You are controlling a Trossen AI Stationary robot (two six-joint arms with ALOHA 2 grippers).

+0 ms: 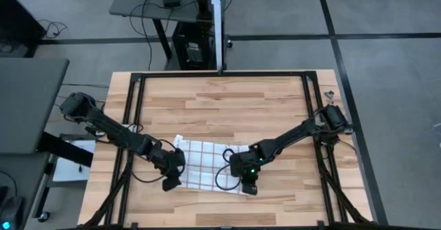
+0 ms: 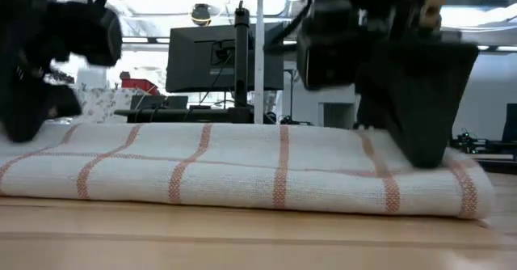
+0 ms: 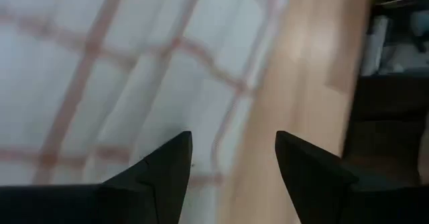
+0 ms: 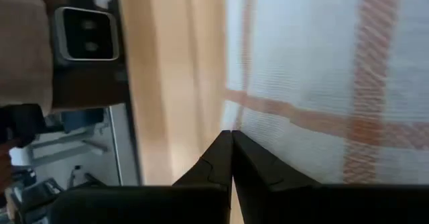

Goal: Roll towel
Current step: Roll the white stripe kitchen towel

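Note:
The towel (image 1: pixel 203 162), white with a reddish-brown grid, lies flat on the wooden table near its front edge. In the low view it (image 2: pixel 242 169) looks several layers thick, with a rounded fold along its near side. My left gripper (image 1: pixel 172 182) stands open over the towel's left end, its two fingers on either side of the cloth's edge (image 3: pixel 236 117). My right gripper (image 1: pixel 249 187) is down at the towel's right end, shut at the cloth's edge. My right gripper meets the towel's edge (image 4: pixel 234 110) near its right near corner, with both fingertips (image 4: pixel 221 147) closed together right on that edge. The fingers slant down from above. In the low view they (image 2: pixel 420 141) stand on the cloth's top. The towel lies on the table.
Bare wood (image 1: pixel 227 106) stretches from the towel to the table's far edge. Black frame rails (image 1: pixel 131 106) run along the table's left and right sides. Beyond the far edge stands a desk with a monitor (image 2: pixel 214 60).

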